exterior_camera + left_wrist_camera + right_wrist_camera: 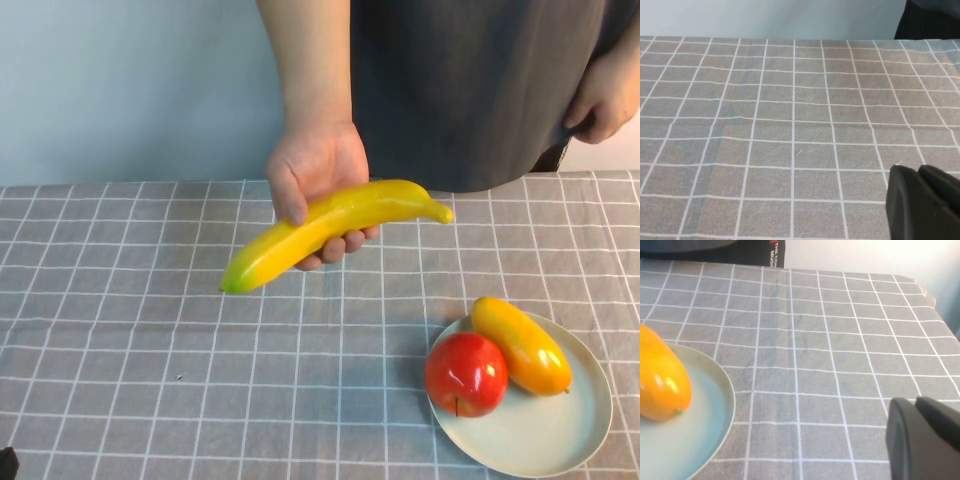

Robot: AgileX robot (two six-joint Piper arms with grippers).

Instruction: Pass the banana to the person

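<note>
The left gripper is seen only as a dark edge low over the checked tablecloth in its wrist view; it is shut, and nothing is seen in its hold. Further right, the banana is held above the cloth in the person's hand, the forearm reaching down from the far side, the fingers curled under the fruit and the thumb laid over it, the greenish tip pointing left. The person stands behind the table. At the right, a red apple and a mango lie touching on a pale plate. The right gripper is low beside that plate; it is shut too.
</note>
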